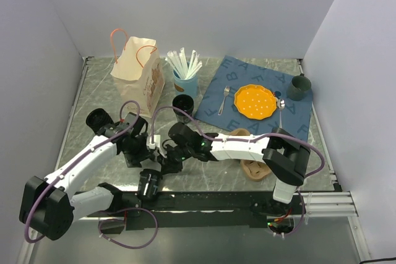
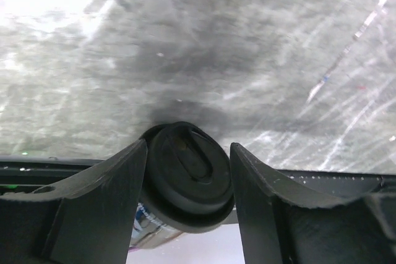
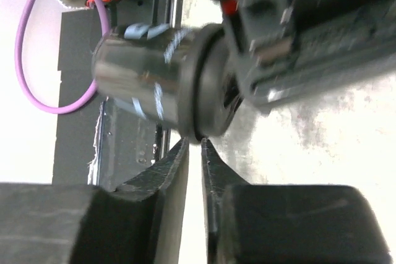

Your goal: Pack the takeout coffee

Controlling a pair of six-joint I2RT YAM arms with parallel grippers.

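The takeout coffee (image 2: 189, 171), a small black cup with a black lid, lies on its side above the grey table. My left gripper (image 2: 189, 145) is open around its lid end, a finger (image 2: 105, 202) on each side. In the right wrist view the cup (image 3: 148, 81) stretches left from the left gripper's body (image 3: 291, 35). My right gripper (image 3: 194, 142) sits just under the lid's rim, jaws nearly together with a thin slit between them. Whether they pinch the rim is unclear. In the top view both grippers meet near the front (image 1: 162, 151), and the cup is visible there.
A paper bag (image 1: 137, 72) stands at the back left. Beside it are a light-blue cup of straws (image 1: 185, 81) and a lidless black cup (image 1: 183, 104). A blue placemat (image 1: 291, 112) holds an orange plate (image 1: 255, 102), cutlery and a grey-green mug (image 1: 299, 88). A brown object (image 1: 252, 166) lies under the right arm.
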